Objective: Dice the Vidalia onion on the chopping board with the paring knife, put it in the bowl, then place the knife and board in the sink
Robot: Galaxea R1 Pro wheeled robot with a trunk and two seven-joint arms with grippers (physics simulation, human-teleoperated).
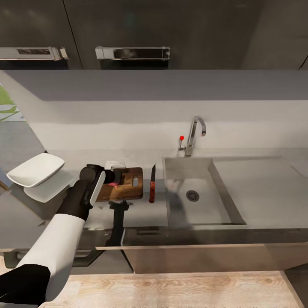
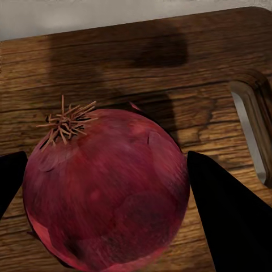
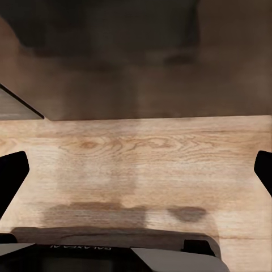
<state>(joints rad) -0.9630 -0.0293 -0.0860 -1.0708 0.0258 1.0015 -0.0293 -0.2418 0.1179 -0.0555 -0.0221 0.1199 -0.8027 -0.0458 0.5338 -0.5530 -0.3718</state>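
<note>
A dark red onion (image 2: 107,204) with a dry tuft on top sits between the two black fingers (image 2: 226,215) of my left gripper (image 2: 106,157), which is shut on it just over the brown chopping board (image 2: 170,73). In the head view, the left gripper (image 1: 114,179) reaches over the board's (image 1: 128,190) left half, where a bit of the red onion (image 1: 114,184) peeks out. The red-handled paring knife (image 1: 152,187) lies on the countertop (image 1: 145,211) between board and sink (image 1: 222,188). The white bowl (image 1: 36,169) stands at the far left. My right gripper (image 3: 136,170) hangs open over wooden floor.
A chrome faucet (image 1: 195,134) with a red knob (image 1: 182,138) stands behind the sink basin, and the drainboard (image 1: 261,184) spreads to its right. Dark wall cabinets (image 1: 132,30) hang above. A white plate-like shape (image 1: 47,188) lies under the bowl.
</note>
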